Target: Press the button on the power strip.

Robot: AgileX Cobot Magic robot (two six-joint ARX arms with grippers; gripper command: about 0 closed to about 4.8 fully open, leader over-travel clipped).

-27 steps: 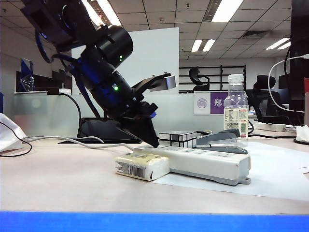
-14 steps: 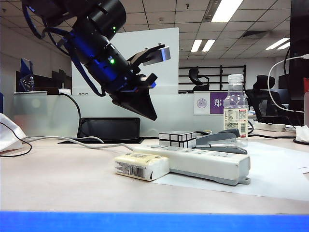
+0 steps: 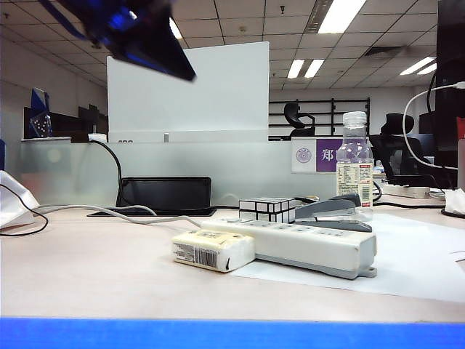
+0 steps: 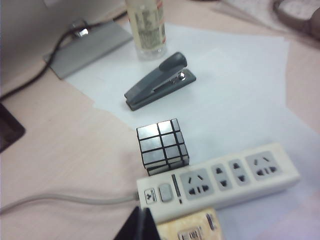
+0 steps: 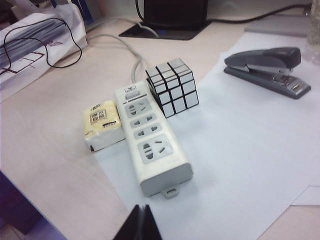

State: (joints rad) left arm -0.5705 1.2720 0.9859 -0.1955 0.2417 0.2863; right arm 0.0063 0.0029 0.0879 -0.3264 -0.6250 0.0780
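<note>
The power strip (image 5: 150, 135) lies on the table (image 3: 94, 269) between a cream packet (image 5: 102, 124) and a mirror cube (image 5: 172, 86). The left claw (image 4: 140, 226) is raised high and the right claw (image 5: 140, 224) hangs lower, off to the side, fingertips pressed together, holding nothing.

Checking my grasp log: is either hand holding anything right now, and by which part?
Nothing is held. The left hand and the right hand are both shut on nothing, above the table.
</note>
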